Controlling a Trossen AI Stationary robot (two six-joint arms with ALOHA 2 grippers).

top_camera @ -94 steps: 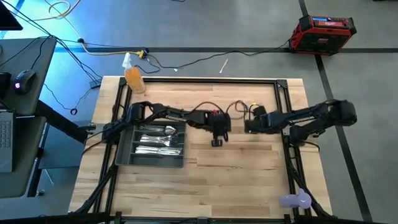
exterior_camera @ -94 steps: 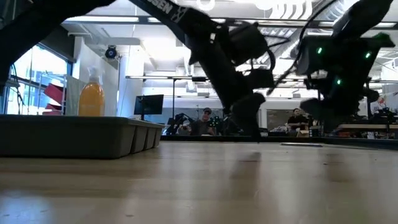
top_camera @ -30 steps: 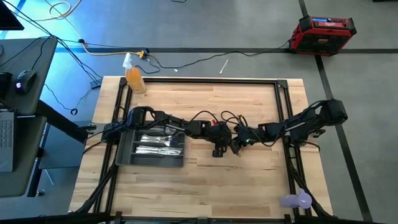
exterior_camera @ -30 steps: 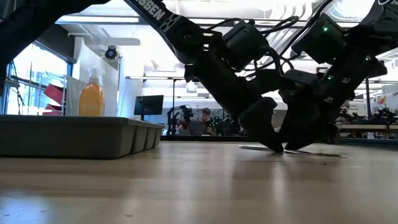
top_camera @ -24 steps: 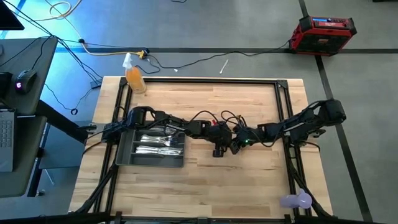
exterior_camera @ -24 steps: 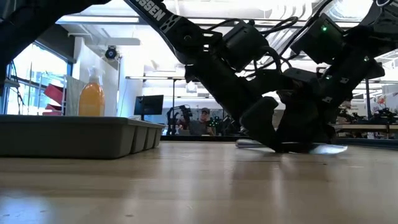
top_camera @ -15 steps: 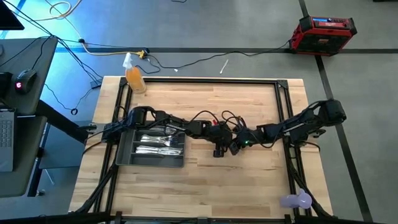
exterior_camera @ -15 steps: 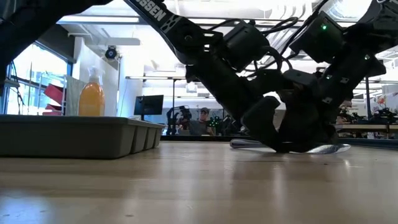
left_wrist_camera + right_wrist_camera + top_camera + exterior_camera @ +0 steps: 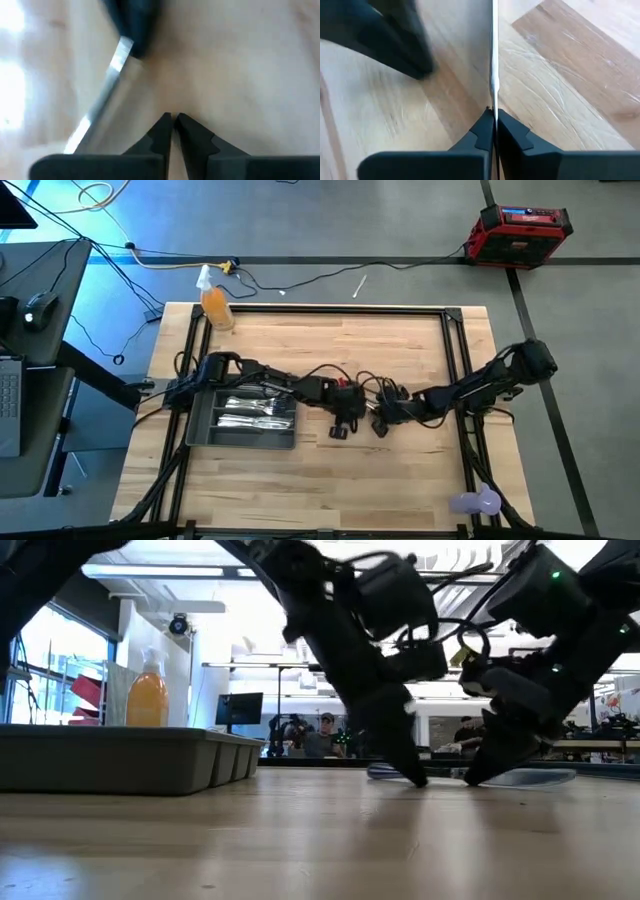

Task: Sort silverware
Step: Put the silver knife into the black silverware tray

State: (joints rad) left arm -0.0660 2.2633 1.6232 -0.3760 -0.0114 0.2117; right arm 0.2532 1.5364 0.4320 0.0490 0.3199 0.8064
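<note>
**Handing a knife across at mid-table**

High view: meeting near the table's middle, left gripper (image 9: pixel 339 430) and right gripper (image 9: pixel 381 427) just beside each other. Lying well off to the left gripper's far side, grey tray (image 9: pixel 246 417), already holding sorted silverware (image 9: pixel 250 406). Standing far behind, at the table's back corner, an orange bottle (image 9: pixel 215 307).

Low view: resting tips on the wood, both grippers, with a knife (image 9: pixel 520 777) held on edge behind them.

Left wrist view: showing the left fingertips (image 9: pixel 162 126) nearly together, parted by a sliver, gripping nothing; knife (image 9: pixel 102 97) lying just beside them, its far end under the other arm's finger.

Right wrist view: pinching the knife (image 9: pixel 494 65) edge-on between closed fingertips (image 9: pixel 484 126).

Judging: pick-up step under way; next calling for handing the knife across to the left gripper.
</note>
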